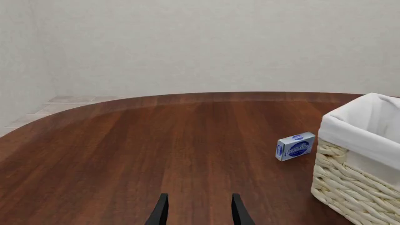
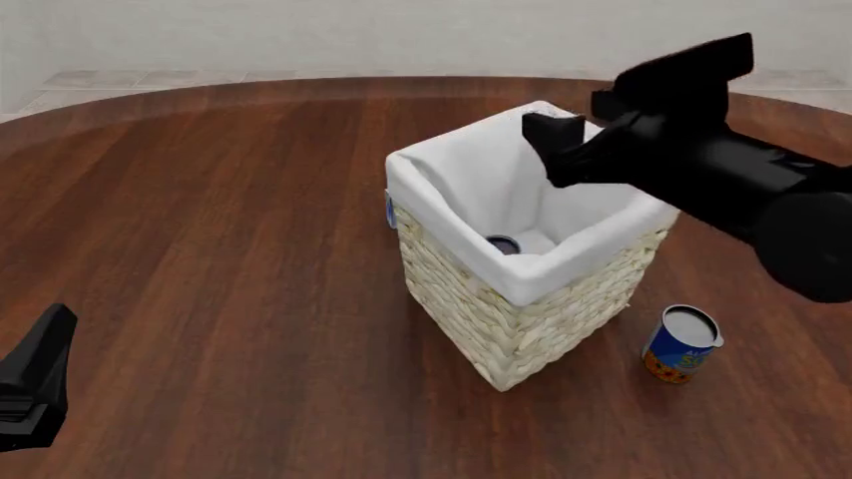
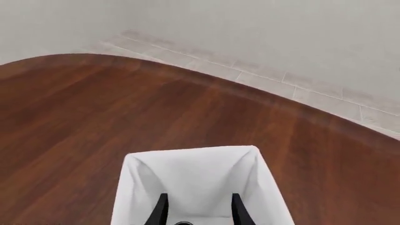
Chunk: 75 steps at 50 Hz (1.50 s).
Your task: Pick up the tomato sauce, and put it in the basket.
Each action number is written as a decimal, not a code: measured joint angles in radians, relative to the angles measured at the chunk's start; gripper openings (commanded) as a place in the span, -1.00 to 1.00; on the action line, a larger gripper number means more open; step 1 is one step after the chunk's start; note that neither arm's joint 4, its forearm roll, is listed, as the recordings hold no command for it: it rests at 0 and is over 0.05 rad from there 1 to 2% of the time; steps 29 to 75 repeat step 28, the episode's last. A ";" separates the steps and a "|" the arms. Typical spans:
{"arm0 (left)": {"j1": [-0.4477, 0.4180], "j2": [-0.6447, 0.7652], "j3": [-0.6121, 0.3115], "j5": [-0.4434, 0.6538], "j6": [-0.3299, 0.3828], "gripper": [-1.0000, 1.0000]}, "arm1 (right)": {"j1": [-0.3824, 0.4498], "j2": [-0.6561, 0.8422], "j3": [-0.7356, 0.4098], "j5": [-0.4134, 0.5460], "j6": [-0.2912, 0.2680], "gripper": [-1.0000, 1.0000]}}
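In my left wrist view, the left pincer (image 1: 199, 211) shows two dark fingertips standing apart with nothing between them, hovering over the bare wood counter (image 1: 156, 140). Off to one side stands the basket (image 1: 350, 187), woven cream wicker with white cloth folded over its rim, and just beside it lies a small blue-and-white box (image 1: 295, 146) on the counter.

In the front view, the basket (image 2: 520, 319) stands upright near the middle of the counter (image 2: 200, 220). Down inside it, on the white lining, I can see a round grey top (image 2: 504, 243), which I take to be the tomato sauce (only that top shows, no label). The right pincer (image 2: 557, 140) hangs over the basket's far corner, above the rim; from here I cannot make out its fingers' spacing. A blue-and-orange can (image 2: 680, 344) stands on the counter just beside the basket's near right side. The left pincer (image 2: 38, 384) sits low at the left edge, well apart from everything.

In the right wrist view, the right pincer (image 3: 199, 211) points forward at a slant over the basket (image 3: 194, 168), its two fingertips apart and holding nothing, with the white lining between and around them.
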 measured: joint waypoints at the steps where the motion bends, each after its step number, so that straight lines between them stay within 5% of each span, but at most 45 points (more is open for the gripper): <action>1: 0.000 0.000 0.000 0.000 0.000 1.00 | 0.000 -0.011 0.001 0.006 -0.001 1.00; 28: 0.000 0.000 0.000 0.000 0.000 1.00 | -0.008 -0.254 0.079 0.113 -0.011 1.00; 75: 0.000 0.000 0.000 0.000 0.000 1.00 | -0.008 -0.254 0.079 0.113 -0.011 1.00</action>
